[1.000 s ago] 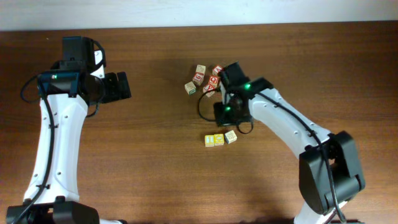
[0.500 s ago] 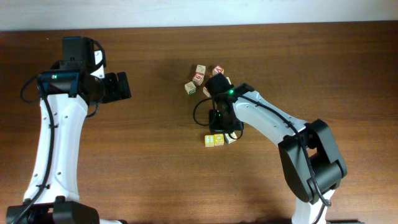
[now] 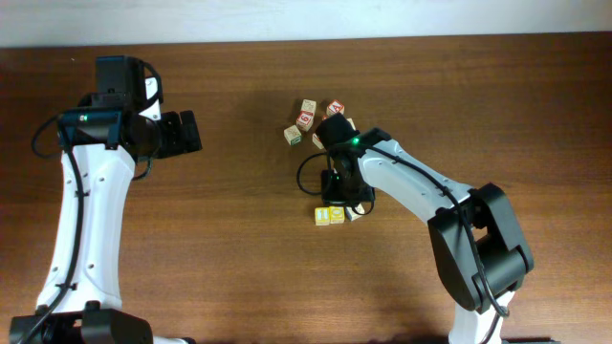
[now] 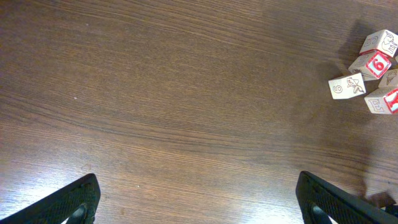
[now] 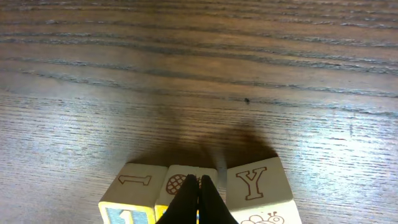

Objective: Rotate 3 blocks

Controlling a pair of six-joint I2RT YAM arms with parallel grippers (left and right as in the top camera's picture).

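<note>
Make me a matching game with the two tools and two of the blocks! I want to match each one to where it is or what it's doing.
Things:
1. left tool
2. right tool
3. Y block
4. red 6 block

Places or states:
A. in the scattered bunch, away from the row
B. shut, tips at the middle block of the row
C. wide open above bare table
D. at one end of the row of three, next to the middle block

Pairs: 1-C, 2-B, 3-D, 4-A
</note>
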